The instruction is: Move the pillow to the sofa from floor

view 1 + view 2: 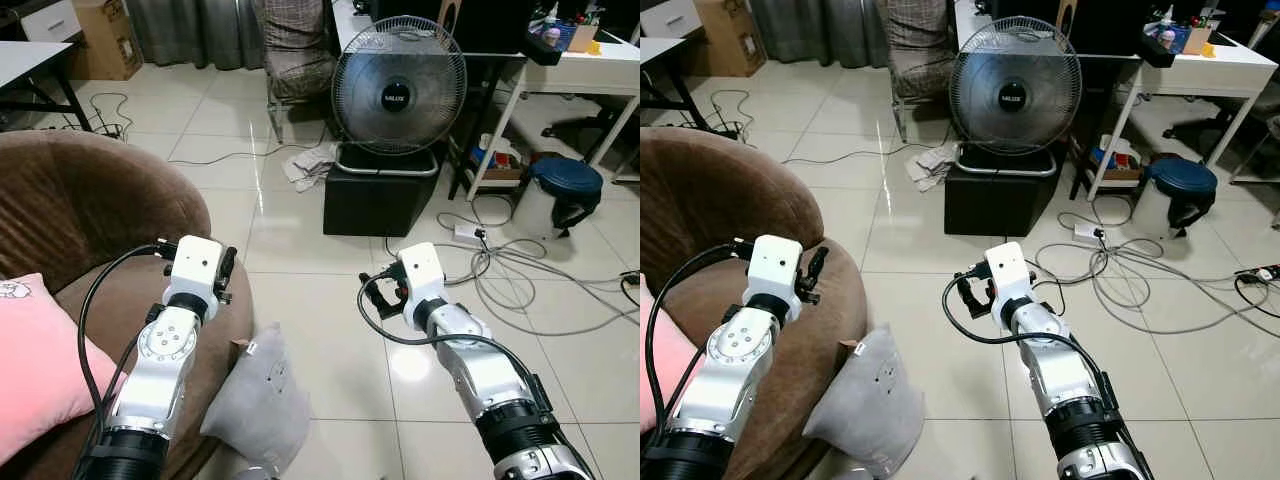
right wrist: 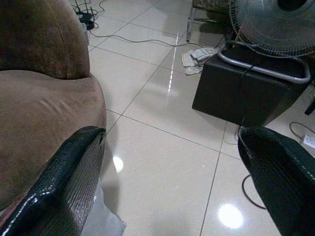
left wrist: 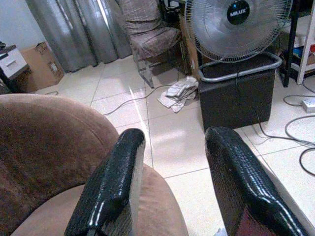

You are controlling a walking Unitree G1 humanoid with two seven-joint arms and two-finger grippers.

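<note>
- Down on the tiles, against the front of the brown sofa (image 1: 90,210), you have the grey pillow (image 1: 262,400) standing on its edge and leaning on the sofa's base, between your two forearms in the head views.
- On the sofa seat at your far left lies a pink pillow (image 1: 35,365); the left eye view gives you most of it, while the right eye view keeps just a sliver at the frame edge.
- Your right wrist view picks up a pale grey corner of the pillow (image 2: 101,221) low beside one finger, with the sofa's seat edge just next to it.
- Your left wrist view looks across the sofa's backrest and seat rim toward the standing fan (image 3: 236,24) on its black box (image 3: 241,93), a crumpled cloth (image 3: 178,93) on the floor beside it.
- Both wrist views let you see what the head views do not: each pair of fingers is spread wide, holding nothing.
- Your left gripper (image 3: 174,184) hangs over the sofa's front rim, forearm raised and reaching forward.
- Your right gripper (image 2: 170,184) is stretched forward over bare floor, beyond and to the right of the grey pillow and clear of it, with cables (image 1: 520,280) lying further right.
</note>
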